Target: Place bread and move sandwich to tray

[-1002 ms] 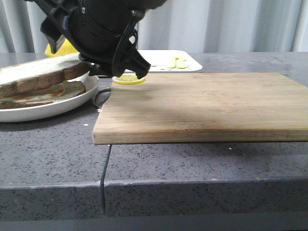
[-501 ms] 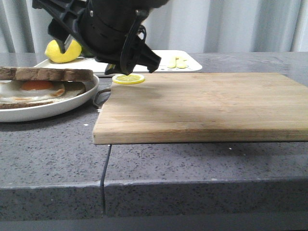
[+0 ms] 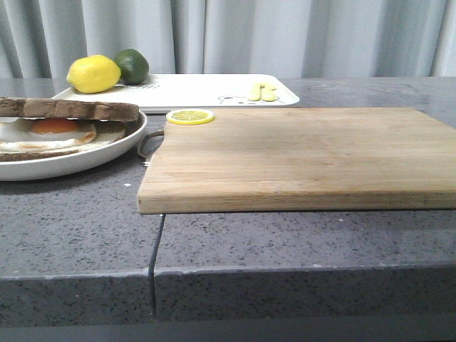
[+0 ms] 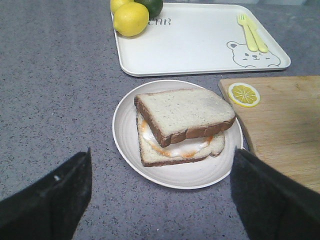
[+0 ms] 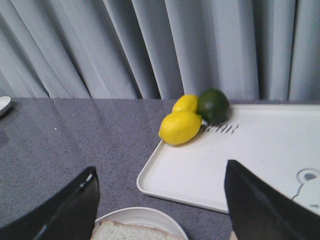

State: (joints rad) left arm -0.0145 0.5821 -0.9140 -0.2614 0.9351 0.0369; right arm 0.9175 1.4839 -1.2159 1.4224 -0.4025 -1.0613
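Observation:
The bread (image 4: 182, 112) lies a little askew on the egg slice, and together they make the sandwich (image 3: 53, 128) on the round white plate (image 4: 125, 135). My left gripper (image 4: 160, 200) hangs open above the table on the near side of the plate, holding nothing. My right gripper (image 5: 160, 210) is open too, short of the plate's far rim (image 5: 142, 215), and looks toward the tray (image 5: 240, 165). The white tray (image 4: 195, 45) with its bear print lies just beyond the plate. Neither gripper shows in the front view.
Two lemons (image 4: 131, 19) and a lime (image 4: 150, 6) sit on one corner of the tray, pale yellow cutlery (image 4: 252, 32) on the other. A wooden cutting board (image 3: 299, 153) lies right of the plate, with a lemon slice (image 3: 189, 116) on its corner.
The black arm that filled the upper left of the front view has risen out of that view. The bread it carried now rests on the egg slice.

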